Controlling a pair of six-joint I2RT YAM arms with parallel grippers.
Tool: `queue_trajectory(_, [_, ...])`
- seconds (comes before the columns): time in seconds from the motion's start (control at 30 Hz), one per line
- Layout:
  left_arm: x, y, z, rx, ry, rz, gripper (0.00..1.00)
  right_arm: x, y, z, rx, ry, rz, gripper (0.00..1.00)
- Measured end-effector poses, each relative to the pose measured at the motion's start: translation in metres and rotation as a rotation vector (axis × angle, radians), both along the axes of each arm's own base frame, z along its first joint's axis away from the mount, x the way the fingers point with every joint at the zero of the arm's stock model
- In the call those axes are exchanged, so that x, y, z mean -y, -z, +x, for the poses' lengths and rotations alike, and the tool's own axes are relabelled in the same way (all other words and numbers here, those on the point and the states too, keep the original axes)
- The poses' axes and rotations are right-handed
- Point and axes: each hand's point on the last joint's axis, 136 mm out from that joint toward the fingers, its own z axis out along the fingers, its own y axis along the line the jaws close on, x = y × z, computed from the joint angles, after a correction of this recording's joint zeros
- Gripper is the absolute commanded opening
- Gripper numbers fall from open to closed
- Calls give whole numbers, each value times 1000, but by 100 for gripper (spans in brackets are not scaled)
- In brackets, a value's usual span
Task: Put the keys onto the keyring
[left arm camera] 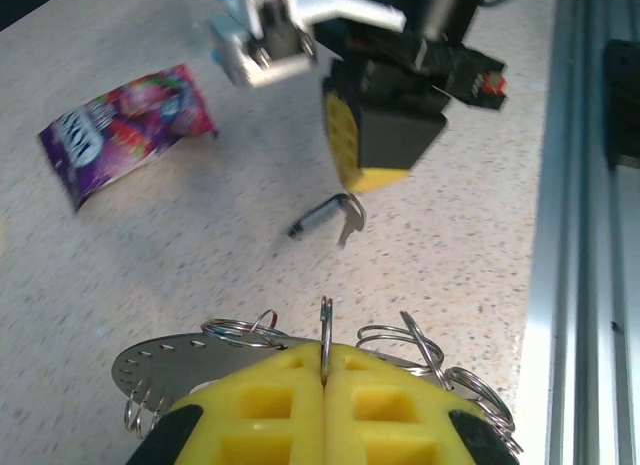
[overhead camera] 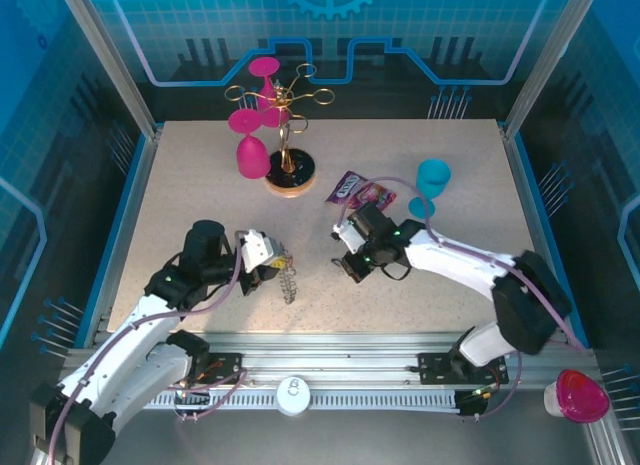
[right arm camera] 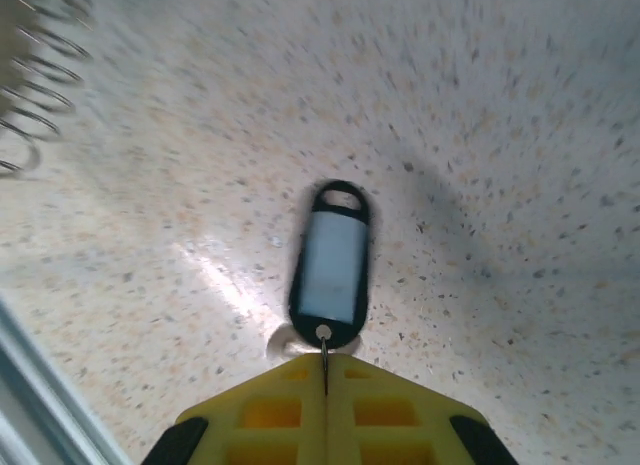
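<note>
Left end effector (overhead camera: 270, 271) is clamped shut on the keyring (overhead camera: 289, 282), which is held well above the speckled bench (overhead camera: 190, 185), a bit left of centre near the front. From the left wrist cam, the yellow fingers (left arm camera: 265, 405) are seen pressed together, with one thin wire loop pinched upright in the seam. The flat grey plate of the keyring (left arm camera: 150, 363) sticks out to the left, and more silver loops are fanned out on both sides.

Right end effector (overhead camera: 347, 268) is closed too, nipped on the tiny ring of a black key tag (right arm camera: 330, 265) with a pale label window. The tag is hung just past the fingertips, close above the bench; whether it's touching can't be told. In the left wrist view the same key tag (left arm camera: 318, 219) is seen under the right end effector (left arm camera: 380, 173), with a small silvery metal piece beside it, too small to be made out properly.

The two end effectors are faced toward each other, near but apart, and the keyring's loops (right arm camera: 35, 80) are caught, blurred, in the top-left corner of the right wrist view.

A purple snack packet (overhead camera: 360, 193) is lying flat behind the right end effector.
</note>
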Motion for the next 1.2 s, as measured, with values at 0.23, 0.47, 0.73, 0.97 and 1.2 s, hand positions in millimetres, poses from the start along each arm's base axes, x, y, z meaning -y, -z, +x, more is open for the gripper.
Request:
queue_trajectory(0.23, [23,0,-5,26,120,5,0,3,-38,-12,166,-121,150,0])
queue_trajectory(0.47, [34,3,4,-7,167,9,0,0,-77,-24,316,-275,230,0])
queue_trajectory(0.73, [45,1,-3,-34,239,-36,0,-8,-108,-43,547,-542,252,0])
queue_trajectory(0.97, [51,0,-13,-65,305,-67,0,-22,-107,-59,690,-755,193,0])
queue_trajectory(1.2, [58,0,-27,-12,390,-31,0,-35,-102,-68,759,-896,148,0])
